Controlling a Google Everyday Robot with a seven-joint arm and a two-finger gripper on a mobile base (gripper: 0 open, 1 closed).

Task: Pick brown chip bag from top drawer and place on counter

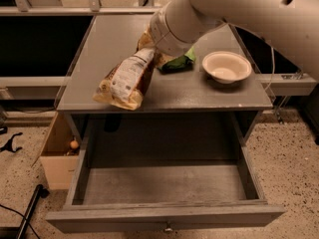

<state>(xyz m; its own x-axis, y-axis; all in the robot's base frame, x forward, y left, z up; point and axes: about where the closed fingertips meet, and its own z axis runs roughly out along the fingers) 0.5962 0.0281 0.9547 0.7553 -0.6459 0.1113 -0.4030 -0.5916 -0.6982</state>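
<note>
Here, grey counter [112, 31] over speckled floor [281, 156], brown chip bag [125, 78] held over it, tool [148, 44] at bag's top.

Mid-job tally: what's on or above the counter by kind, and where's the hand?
Snack bags: 2, the brown chip bag and the green bag
Bowls: 1, the white bowl
Total: 3
Hand: at the brown chip bag's far end over the counter, largely hidden by the arm.

Brown chip bag [125, 79] w/ crinkly glossy plastic skin is held over matt grey counter [102, 36]. Gripper [148, 48] is largely hidden by smooth white arm [239, 9] above counter. Top drawer [164, 183] below counter: matt grey wood.
</note>
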